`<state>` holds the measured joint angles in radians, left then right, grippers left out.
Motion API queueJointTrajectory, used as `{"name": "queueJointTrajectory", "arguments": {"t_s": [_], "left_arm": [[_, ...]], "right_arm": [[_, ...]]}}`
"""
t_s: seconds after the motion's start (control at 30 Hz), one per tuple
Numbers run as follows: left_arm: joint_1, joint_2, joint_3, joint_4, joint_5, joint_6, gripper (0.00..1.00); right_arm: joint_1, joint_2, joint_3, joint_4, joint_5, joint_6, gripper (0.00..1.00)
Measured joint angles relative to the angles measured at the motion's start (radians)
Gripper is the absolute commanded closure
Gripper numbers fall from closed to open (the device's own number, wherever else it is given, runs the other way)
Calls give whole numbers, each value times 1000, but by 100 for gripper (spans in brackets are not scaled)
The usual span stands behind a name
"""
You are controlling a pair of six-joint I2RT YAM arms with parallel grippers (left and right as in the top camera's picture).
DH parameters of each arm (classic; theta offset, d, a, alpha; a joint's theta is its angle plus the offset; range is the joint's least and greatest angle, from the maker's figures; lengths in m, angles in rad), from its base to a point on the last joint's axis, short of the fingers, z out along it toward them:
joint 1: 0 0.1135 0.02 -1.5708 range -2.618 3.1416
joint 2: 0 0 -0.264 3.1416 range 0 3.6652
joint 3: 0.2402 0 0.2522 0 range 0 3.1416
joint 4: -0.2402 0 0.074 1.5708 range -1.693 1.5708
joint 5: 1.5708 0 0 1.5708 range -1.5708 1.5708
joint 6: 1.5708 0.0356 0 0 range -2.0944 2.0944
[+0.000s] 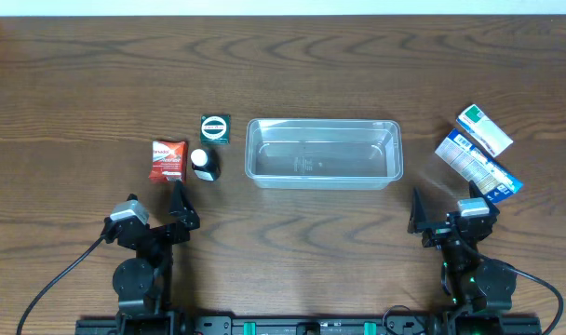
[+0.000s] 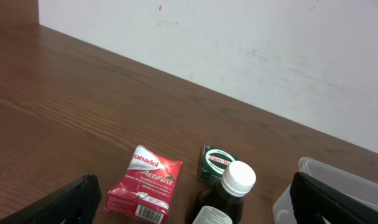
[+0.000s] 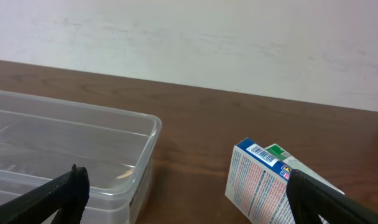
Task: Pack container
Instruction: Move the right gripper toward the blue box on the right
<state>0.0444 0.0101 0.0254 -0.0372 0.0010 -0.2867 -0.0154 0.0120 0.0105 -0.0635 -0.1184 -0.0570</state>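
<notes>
Starting out: container (image 1: 323,154) empty, nothing packed. Left fingers (image 2: 64,204) and right fingers (image 3: 64,193) spread, holding nothing. Next, likely right reaches for a box on worktop (image 1: 292,251).

— What sort of place am I driving these arms in?
— A robotics lab bench, I'd say. I see a bare wood-grain table (image 1: 283,74) against a plain white wall (image 2: 270,56). My arms are mounted on a black rail (image 1: 292,327), and a cable (image 1: 62,274) trails off.
</notes>
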Motion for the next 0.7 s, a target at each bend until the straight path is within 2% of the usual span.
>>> {"name": "queueJointTrajectory", "arguments": {"t_s": [0.7], "left_arm": [[0, 0, 0, 0, 0, 0, 2]], "right_arm": [[0, 0, 0, 1, 41, 0, 1]]}}
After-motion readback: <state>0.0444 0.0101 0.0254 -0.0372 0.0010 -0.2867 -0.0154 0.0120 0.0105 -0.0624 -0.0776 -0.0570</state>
